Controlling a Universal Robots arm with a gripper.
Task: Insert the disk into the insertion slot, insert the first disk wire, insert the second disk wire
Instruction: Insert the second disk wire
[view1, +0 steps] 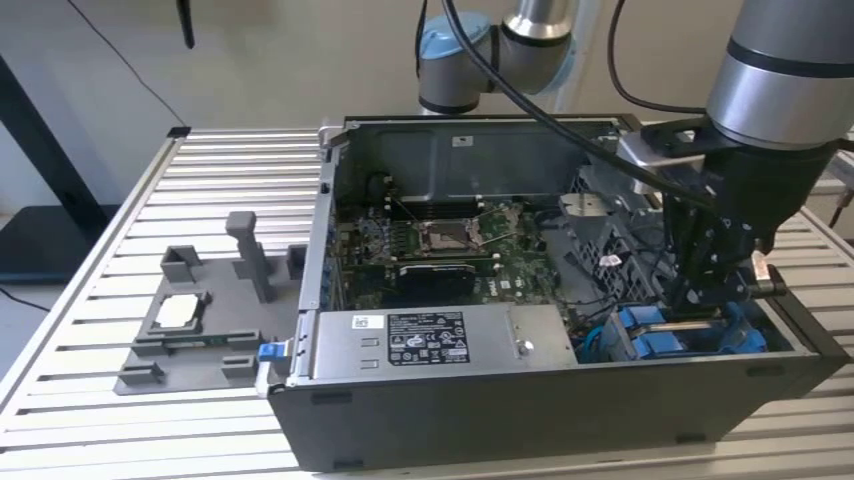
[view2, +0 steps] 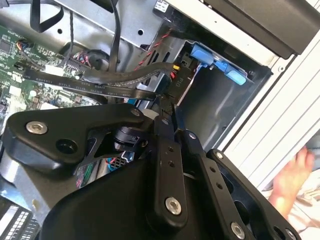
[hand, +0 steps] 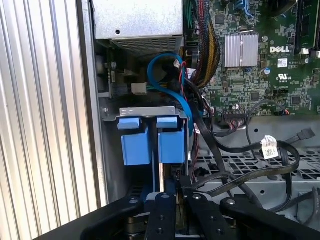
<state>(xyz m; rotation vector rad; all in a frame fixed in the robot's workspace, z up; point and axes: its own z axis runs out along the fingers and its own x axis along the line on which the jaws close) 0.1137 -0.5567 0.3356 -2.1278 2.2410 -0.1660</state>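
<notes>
- Hovering low over the insertion slot (hand: 145, 111) is the hand (hand: 174, 192); its jaws are shut.
- By its look, the disk (hand: 172, 142) sits seated there in its blue carrier.
- The black wire (view2: 125, 80) runs just beside the hand: line its plug up squarely and press gently.

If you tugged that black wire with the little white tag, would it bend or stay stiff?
Probably floppy: the black wire lies in loose curves across the metal grille. It looks thin, so likely light. It may snag, since it seems tangled with other black wires.
</notes>
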